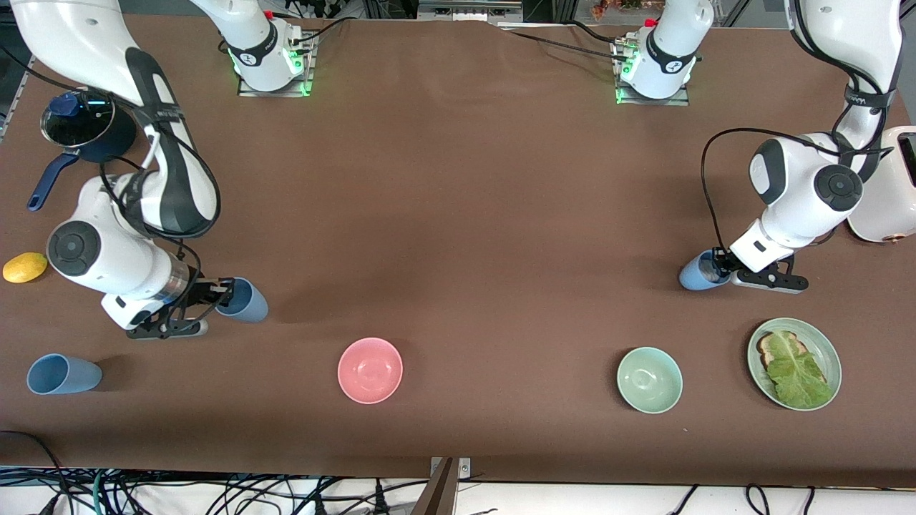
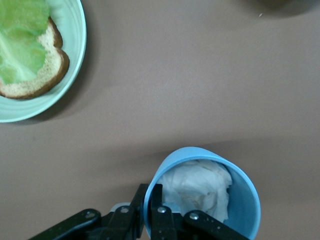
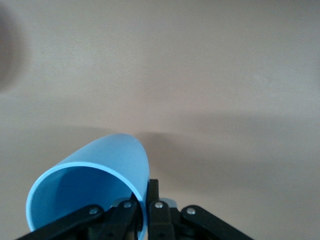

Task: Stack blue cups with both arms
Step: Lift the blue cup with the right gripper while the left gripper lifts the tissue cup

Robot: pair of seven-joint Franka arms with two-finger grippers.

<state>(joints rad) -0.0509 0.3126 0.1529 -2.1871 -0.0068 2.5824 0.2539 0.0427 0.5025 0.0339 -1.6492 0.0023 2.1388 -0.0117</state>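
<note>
Table: you are looking at a wide brown table [image 1: 458,214] with both arms' bases along its farther edge.
Left gripper: your left gripper [image 1: 718,270] has its jaws pinched on the rim of a blue cup [image 1: 698,272], one finger inside and one outside; white crumpled material [image 2: 197,187] fills that cup.
Right gripper: your right gripper [image 1: 215,295] clamps the wall of a second blue cup [image 1: 247,300], which is tilted.
Third cup: a third blue cup [image 1: 63,374] stands upright near the right arm's end, nearer the front camera.
Bowls: you see a pink bowl [image 1: 370,370] and a pale green bowl [image 1: 649,380] between the arms.
Plate: a green plate [image 1: 829,350] with bread and lettuce [image 1: 796,372] sits near the left gripper.
Others: a yellow fruit [image 1: 24,267] and a dark pot [image 1: 86,127] stand by the right arm.
</note>
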